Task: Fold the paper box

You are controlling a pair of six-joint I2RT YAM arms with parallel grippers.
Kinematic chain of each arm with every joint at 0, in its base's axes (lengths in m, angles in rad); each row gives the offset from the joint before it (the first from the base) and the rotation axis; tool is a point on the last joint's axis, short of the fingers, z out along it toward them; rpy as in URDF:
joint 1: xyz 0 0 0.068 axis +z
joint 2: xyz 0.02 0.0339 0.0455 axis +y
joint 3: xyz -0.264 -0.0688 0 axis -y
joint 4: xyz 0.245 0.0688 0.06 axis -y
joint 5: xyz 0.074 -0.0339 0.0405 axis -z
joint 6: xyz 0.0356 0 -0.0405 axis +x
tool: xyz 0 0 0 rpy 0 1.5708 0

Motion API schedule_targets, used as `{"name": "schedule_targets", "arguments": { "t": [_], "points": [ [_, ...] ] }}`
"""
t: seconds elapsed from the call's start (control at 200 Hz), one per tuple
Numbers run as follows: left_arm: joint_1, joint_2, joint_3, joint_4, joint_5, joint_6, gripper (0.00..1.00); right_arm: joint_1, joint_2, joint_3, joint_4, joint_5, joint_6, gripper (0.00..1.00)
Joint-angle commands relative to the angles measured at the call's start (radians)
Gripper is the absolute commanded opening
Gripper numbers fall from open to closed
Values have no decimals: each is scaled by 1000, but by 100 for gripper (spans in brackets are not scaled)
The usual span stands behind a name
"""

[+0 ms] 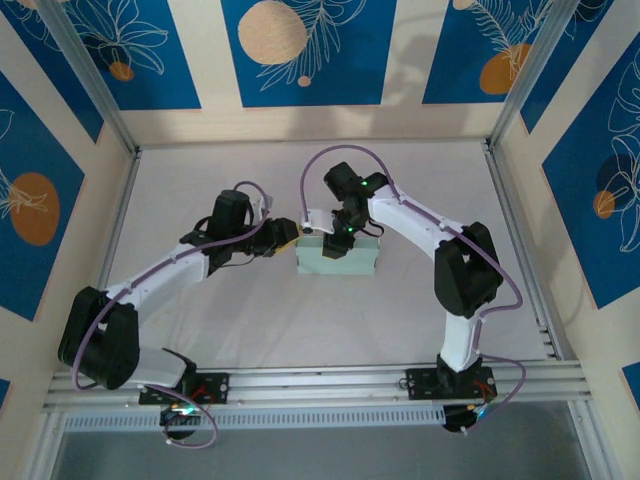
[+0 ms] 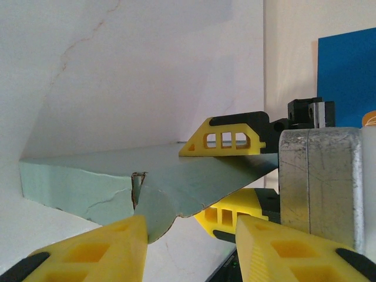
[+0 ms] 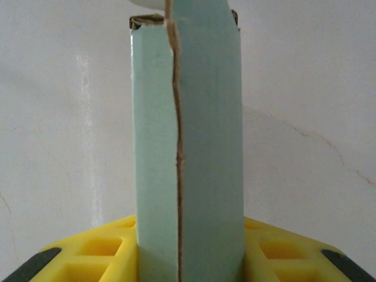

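Top external: paper box, pale green, stands upright mid-desk, between the two arms. Right hand sits on its far edge; left hand at its left end.

Right wrist: right hand clamped on the box, card pressed between both yellow fingers, a torn seam running up the panel.

Left wrist: left hand part open, fingers apart. A loose flap dips between them; contact not clear. Right hand's fingers pinch the panel from both sides.
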Motion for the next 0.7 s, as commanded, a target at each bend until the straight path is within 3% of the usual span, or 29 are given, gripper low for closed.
{"name": "schedule_targets", "arguments": {
  "t": [0.0,0.695],
  "points": [
    [-16,13,-9,67,32,-19,43,14,28,24,-23,-8,6,38],
    [-16,52,-97,152,24,-21,37,20,22,19,-27,-13,11,36]
  ]
}}
